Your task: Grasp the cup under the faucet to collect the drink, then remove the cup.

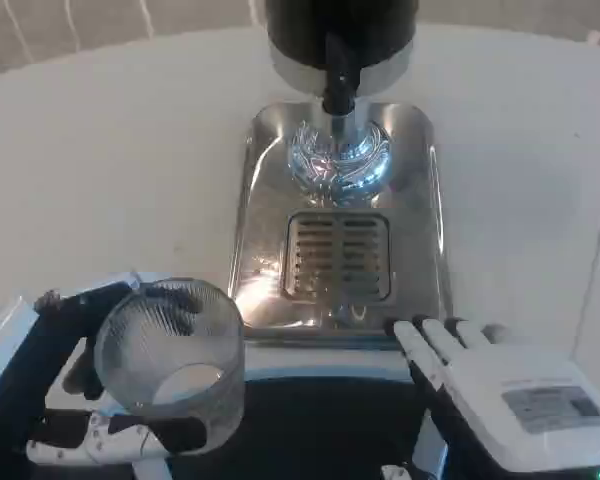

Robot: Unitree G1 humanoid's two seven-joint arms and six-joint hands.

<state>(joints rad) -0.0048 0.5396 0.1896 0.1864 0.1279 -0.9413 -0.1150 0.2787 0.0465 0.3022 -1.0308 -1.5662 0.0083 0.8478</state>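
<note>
**Entry: cup held clear of faucet, bench station**

Cup [170, 345]: clear, ribbed, upright, gripped by the left hand [90, 400], fingers wrapped round its wall, at lower left. Faucet [338, 85]: black spout above the steel drip tray [270, 240], lying up and to the right of the cup, well apart. Right hand [480, 375]: fingers straight and close together, holding nothing, at the tray's near edge. The left hand serves the coming move.
</note>
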